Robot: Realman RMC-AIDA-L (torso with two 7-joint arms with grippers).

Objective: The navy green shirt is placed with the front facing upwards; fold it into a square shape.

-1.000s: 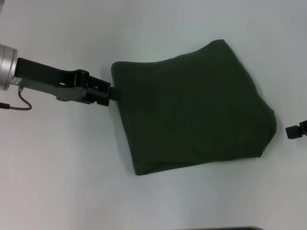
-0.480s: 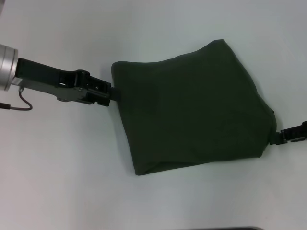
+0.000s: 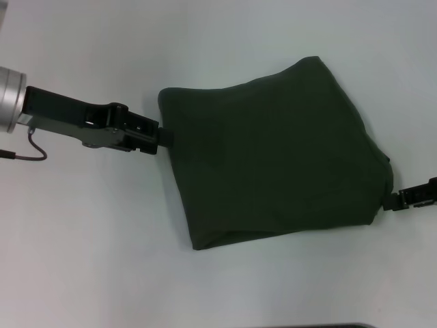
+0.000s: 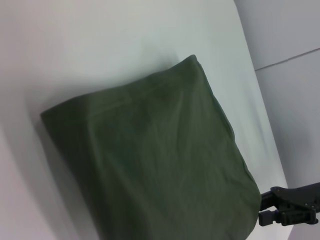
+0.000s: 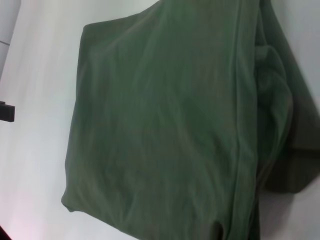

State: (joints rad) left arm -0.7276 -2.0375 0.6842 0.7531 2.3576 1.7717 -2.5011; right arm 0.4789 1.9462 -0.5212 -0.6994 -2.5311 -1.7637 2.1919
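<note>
The worktop (image 3: 102, 260) is seen from above by the head camera, facing forward and down, with the whole shirt (image 3: 273, 171) framed. The left wrist camera is set low and near, aimed across the shirt (image 4: 150, 170) toward the right gripper (image 4: 287, 206). The right wrist camera is held closest — the shirt (image 5: 165, 125) fills it — and all three views share that cloth.

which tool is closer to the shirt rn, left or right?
The right. The left tool is at the left edge of the shirt, held above it. The right tool is at its right corner, seemingly touching.
</note>
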